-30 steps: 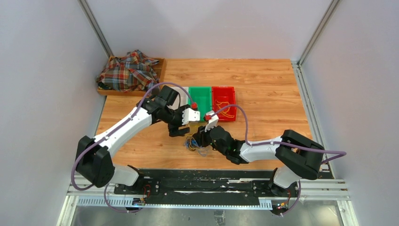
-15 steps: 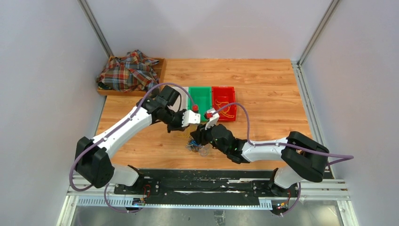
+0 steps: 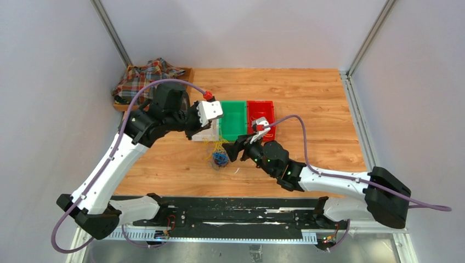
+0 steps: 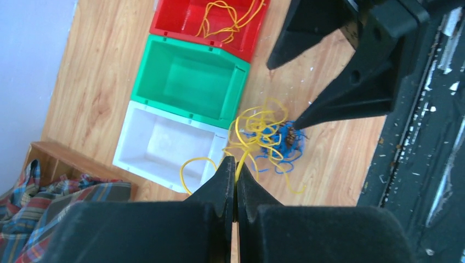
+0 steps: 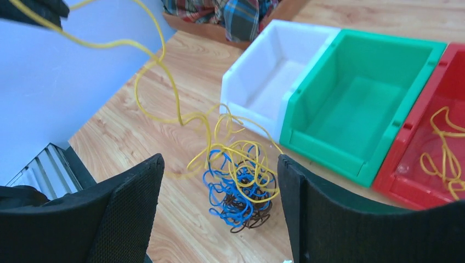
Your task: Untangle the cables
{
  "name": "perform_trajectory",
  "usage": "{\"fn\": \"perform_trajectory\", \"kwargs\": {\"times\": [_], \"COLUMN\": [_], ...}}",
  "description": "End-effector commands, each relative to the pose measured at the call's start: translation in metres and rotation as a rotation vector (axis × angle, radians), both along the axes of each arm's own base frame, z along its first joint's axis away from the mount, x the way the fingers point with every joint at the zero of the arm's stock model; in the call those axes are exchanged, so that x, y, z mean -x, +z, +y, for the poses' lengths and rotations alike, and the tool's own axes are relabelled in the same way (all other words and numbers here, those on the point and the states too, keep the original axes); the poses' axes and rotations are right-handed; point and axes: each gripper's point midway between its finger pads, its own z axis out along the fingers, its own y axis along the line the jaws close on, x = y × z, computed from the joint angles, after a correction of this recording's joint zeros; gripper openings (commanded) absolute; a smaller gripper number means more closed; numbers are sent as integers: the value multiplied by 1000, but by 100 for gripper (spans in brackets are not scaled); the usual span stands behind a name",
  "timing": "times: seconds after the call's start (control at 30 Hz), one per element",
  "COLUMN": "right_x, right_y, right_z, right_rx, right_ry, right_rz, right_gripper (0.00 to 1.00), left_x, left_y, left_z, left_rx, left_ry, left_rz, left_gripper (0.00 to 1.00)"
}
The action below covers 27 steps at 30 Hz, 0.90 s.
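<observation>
Right now the cables [image 5: 237, 189] sit as a yellow, blue and black knot on the table [image 3: 307, 93], just in front of the green bin [image 5: 329, 145]. The left gripper [image 4: 236, 169] is pressed together on one yellow strand [image 5: 164, 82] (it runs up from the knot). The right gripper [image 5: 219, 164] is spread wide, above the table and short of the knot. Touching the green bin's right side, a red bin [image 5: 408, 164] holds more yellow loops [image 5: 447, 156].
</observation>
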Motion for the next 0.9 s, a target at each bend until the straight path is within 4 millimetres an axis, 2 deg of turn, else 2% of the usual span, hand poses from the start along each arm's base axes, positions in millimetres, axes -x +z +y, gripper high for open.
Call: {"fn": "perform_trajectory", "kwargs": {"times": [0.0,0.17,0.33,0.5,0.53,0.67,0.87], "right_x": [-8,-2,-4,-21,-25,-38,-43], "right_y": [28,55,69,75,72,59,7], "right_z": [-2,15,21,32,34,38,40], "right_rx": [34,-4,-26,13,24,51,124], "right_ry": [-14,73,82,33,21,-35,-59], "right_rz": [-74,-141,-182,-180,-181,-162,-87], "right_gripper": [75,75,74,62,57,49,43], "left_x": [22,34,38,48,51,62,64], "left_y": [17,36,53,74,79,102,145], "left_z": [1,-8,-10,-12,-13,-14,-13], "left_rx": [16,40,62,88,97,138,211], "left_ry": [1,-20,-27,-57,-69,-104,-105], "left_rz": [14,6,-19,-35,-36,-58,-139], "left_gripper": [0,0,0,1,1,0,0]}}
